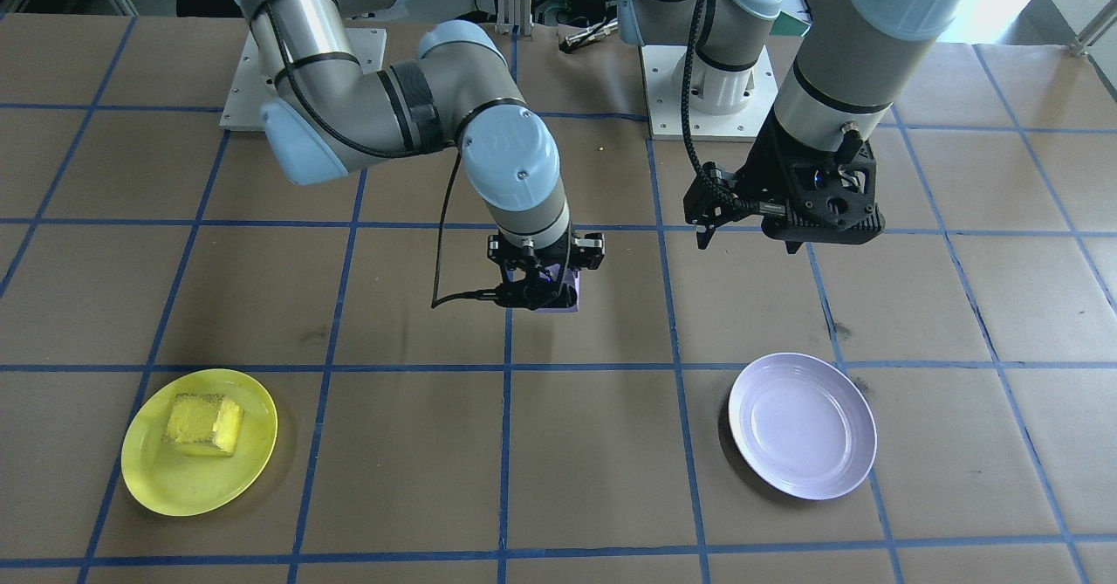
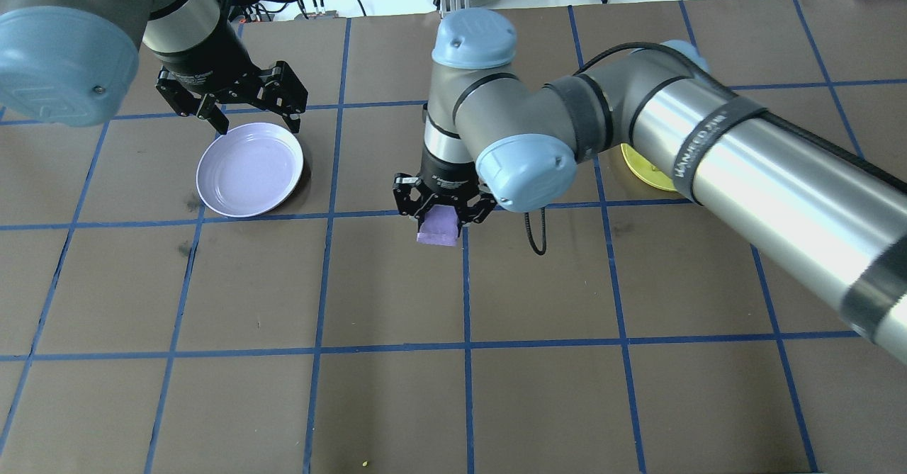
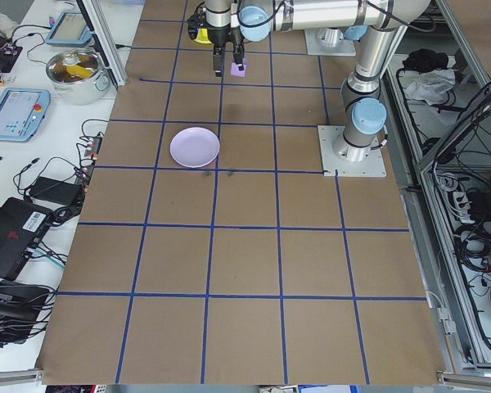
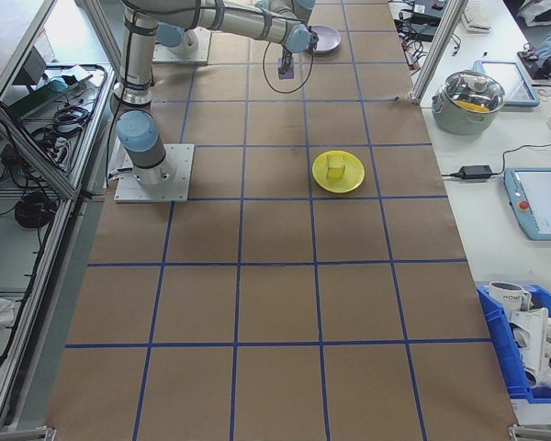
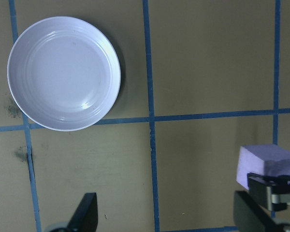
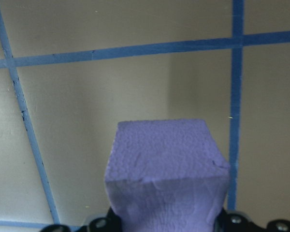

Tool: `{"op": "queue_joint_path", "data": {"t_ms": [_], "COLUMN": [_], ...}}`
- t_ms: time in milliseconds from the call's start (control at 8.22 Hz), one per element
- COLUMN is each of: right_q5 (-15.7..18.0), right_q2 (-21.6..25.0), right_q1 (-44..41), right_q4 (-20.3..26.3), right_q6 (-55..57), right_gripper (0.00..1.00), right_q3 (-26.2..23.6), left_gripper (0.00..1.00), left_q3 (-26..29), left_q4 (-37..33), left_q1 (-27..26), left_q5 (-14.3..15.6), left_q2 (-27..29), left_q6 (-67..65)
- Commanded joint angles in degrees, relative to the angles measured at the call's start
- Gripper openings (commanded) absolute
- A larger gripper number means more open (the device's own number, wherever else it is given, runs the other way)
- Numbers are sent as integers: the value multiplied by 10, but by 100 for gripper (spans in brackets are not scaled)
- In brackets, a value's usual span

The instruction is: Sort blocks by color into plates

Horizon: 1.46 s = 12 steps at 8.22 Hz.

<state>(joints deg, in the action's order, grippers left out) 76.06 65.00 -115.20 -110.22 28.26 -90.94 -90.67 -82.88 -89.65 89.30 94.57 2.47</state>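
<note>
Here, in the front-facing view, my right claw point(image 1: 545, 292) is clamped on the purple block point(image 1: 561, 298) above the middle of the counter point(image 1: 593, 444), with bare brown paper on every side of it. The yellow block point(image 1: 205, 423) lies inside the yellow plate point(image 1: 199, 442), well apart from me. The lavender plate point(image 1: 802, 425) sits alone on the other side, and my left claw point(image 1: 750, 239) hangs high behind it.

From the overhead view, my left claw point(image 2: 256, 128) stands spread apart, its tips over the far rim of the lavender plate point(image 2: 249, 169). My right claw point(image 2: 443, 213) holds the purple block point(image 2: 438, 226) just beside a blue tape crossing; my own arm covers most of the yellow plate point(image 2: 643, 169).

In the left wrist view, the lavender plate point(image 5: 64, 73) shows whole, and a tape line runs between it and the purple block point(image 5: 266, 164).

In the right wrist view, the purple block point(image 6: 166, 169) fills the lower middle, with open paper ahead.
</note>
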Motion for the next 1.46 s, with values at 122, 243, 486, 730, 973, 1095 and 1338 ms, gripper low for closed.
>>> {"op": "queue_joint_path", "data": {"t_ms": [122, 243, 486, 730, 973, 1095, 1338], "right_q5": [13, 14, 68, 73, 68, 66, 73], "right_q2": [-79, -77, -67, -43, 9, 34, 81], "right_q1": [-39, -39, -38, -15, 60, 96, 167], "right_q4": [-65, -66, -62, -47, 30, 57, 84], "right_q6": [20, 19, 14, 5, -38, -46, -97], "right_gripper": [25, 77, 100, 100, 100, 100, 100], "right_q3": [21, 14, 12, 11, 11, 12, 12], "left_gripper": [100, 100, 100, 100, 100, 100, 100], "left_q3": [0, 1, 1, 1, 0, 1, 1], "left_q4": [2, 2, 3, 11, 11, 14, 38], "left_q1": [0, 0, 0, 0, 0, -3, -8], "left_q5": [0, 0, 0, 0, -1, -1, -11], "left_q2": [0, 0, 1, 4, 4, 15, 44], "left_q6": [2, 3, 3, -4, -5, -8, -45]}}
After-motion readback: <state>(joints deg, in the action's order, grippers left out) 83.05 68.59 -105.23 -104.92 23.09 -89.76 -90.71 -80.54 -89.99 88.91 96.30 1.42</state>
